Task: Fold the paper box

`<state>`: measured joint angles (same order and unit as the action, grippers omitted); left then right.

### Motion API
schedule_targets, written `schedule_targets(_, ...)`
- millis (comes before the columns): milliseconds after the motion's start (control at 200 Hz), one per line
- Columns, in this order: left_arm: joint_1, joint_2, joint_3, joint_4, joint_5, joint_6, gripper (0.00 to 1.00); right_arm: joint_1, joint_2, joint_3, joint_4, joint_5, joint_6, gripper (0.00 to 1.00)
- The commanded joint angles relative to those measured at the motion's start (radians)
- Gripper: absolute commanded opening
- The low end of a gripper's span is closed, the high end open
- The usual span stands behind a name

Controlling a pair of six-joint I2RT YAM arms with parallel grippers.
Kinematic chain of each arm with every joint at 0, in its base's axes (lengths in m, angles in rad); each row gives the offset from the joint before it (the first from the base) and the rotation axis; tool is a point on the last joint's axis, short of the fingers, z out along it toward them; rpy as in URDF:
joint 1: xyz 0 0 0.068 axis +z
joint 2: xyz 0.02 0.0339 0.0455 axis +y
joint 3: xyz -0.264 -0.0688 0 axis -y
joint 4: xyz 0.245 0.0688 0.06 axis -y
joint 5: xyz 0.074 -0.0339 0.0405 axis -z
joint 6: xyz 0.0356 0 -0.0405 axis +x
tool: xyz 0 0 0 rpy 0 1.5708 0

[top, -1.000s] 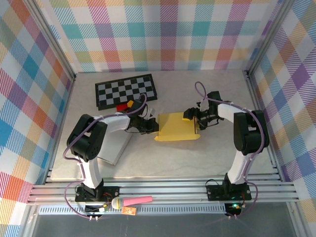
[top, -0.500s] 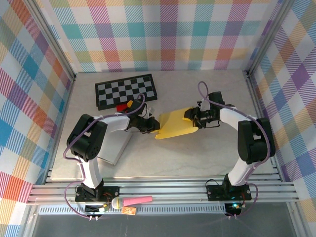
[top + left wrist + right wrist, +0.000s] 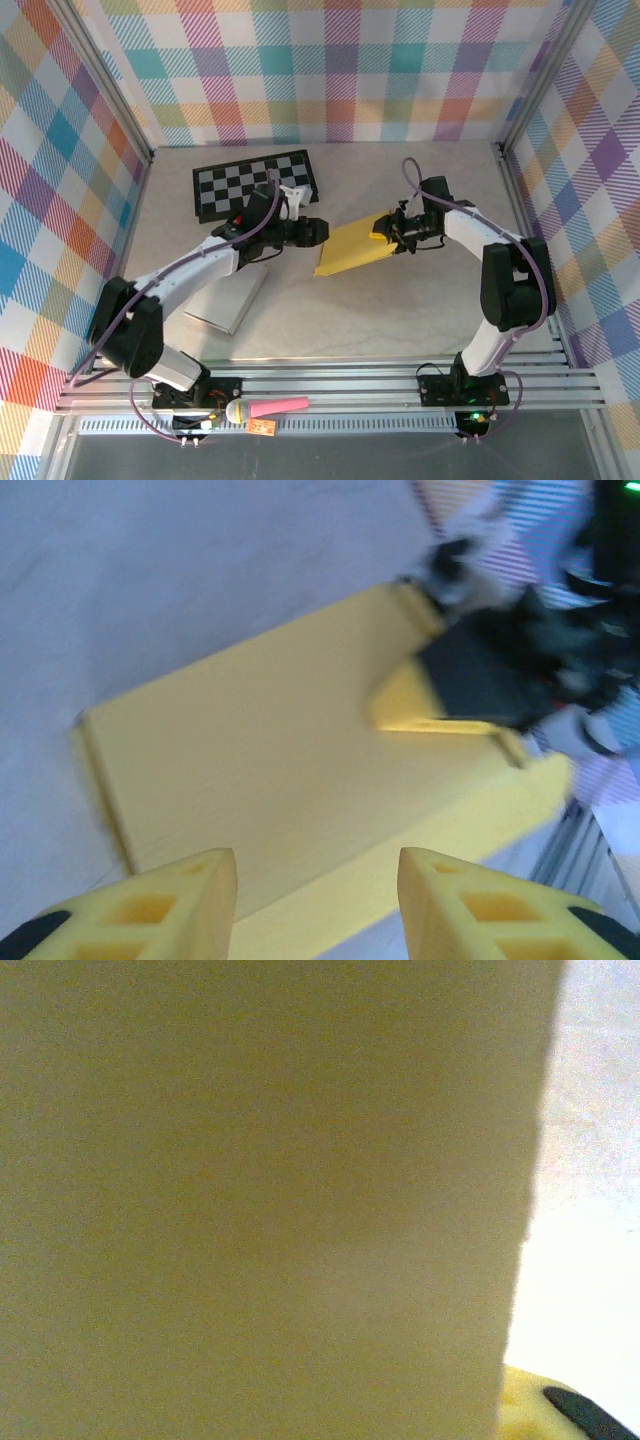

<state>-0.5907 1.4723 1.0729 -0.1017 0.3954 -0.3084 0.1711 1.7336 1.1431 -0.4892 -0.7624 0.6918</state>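
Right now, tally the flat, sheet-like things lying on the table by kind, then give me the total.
yellow paper box: 1
black-and-white checkered mat: 1
white board: 1
Total: 3

Top view is bright and evenly lit by diffuse overhead light, sharp all over, with no glare and only faint soft shadows on the worktop [image 3: 400, 310] under the arms and the paper box [image 3: 352, 247]. Left wrist view is motion-blurred with a cool bluish cast; the box's far end smears and the right pincer looks soft. Right wrist view sits too close: the box is a dim, defocused olive, and the worktop strip at right blows out white.
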Motion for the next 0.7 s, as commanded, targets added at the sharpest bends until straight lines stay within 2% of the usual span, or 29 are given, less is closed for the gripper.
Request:
schedule_targets(0,-0.097,0.007,0.064,-0.212,-0.049,0.352,0.47,-0.033,0.036,0.035,-0.140,-0.084,0.055,0.36)
schedule_targets(170,-0.232,-0.008,0.108,-0.383,-0.210,0.652,0.56,-0.067,0.043,0.033,-0.212,-0.177,0.135,0.36)
schedule_targets(335,-0.296,0.041,0.128,-0.448,-0.366,0.822,0.61,-0.076,0.047,0.042,-0.268,-0.204,0.163,0.36)
schedule_targets(560,-0.319,0.127,0.157,-0.408,-0.569,0.893,0.65,-0.076,0.070,0.051,-0.314,-0.244,0.166,0.36)
schedule_targets(695,-0.325,0.151,0.166,-0.378,-0.566,0.911,0.66,-0.079,0.095,0.053,-0.346,-0.265,0.164,0.36)
